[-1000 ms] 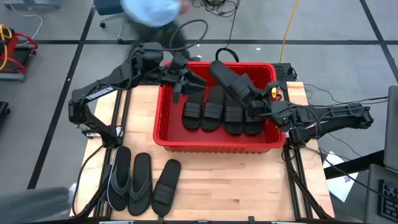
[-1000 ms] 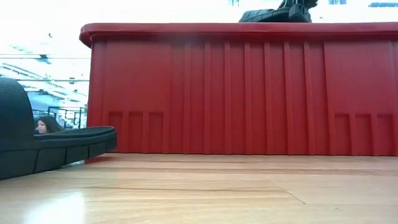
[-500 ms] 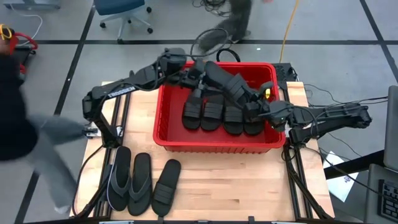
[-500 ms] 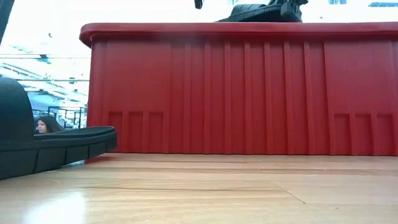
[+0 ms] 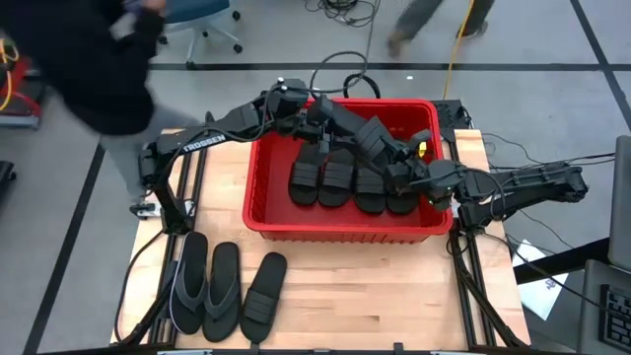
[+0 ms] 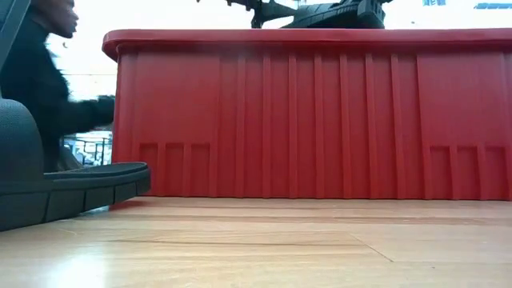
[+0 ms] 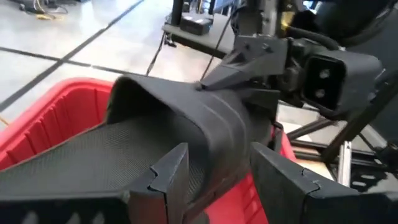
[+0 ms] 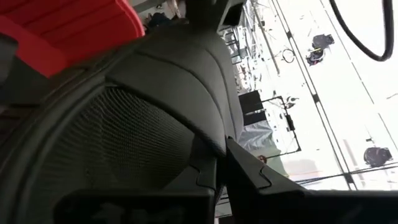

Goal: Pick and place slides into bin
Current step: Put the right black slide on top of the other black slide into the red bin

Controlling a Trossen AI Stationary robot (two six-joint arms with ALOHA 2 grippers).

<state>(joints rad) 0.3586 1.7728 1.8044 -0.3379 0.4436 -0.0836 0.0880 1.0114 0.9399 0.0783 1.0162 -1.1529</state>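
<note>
The left end effector (image 5: pixel 314 110) has swung in over the red bin (image 5: pixel 264 202) and now is beside the raised slide's strap, fingers apart; the right end effector (image 5: pixel 414 174) is clamped on that slide. Four slides (image 5: pixel 353 181) lie inside the bin, one more (image 5: pixel 222 289) and a thong pair on the worktop (image 5: pixel 375 296) in front of it.

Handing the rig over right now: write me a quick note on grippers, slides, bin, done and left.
Right gripper: shut on a slide, held tilted above the bin.
Left gripper: fingers open beside that same slide's strap, over the bin; not seen clamped.
Done: four slides lie side by side in the bin.
Left: lower the held slide in, then the thong pair and the single slide on the table in front of the bin.
A person is walking behind the table.
</note>
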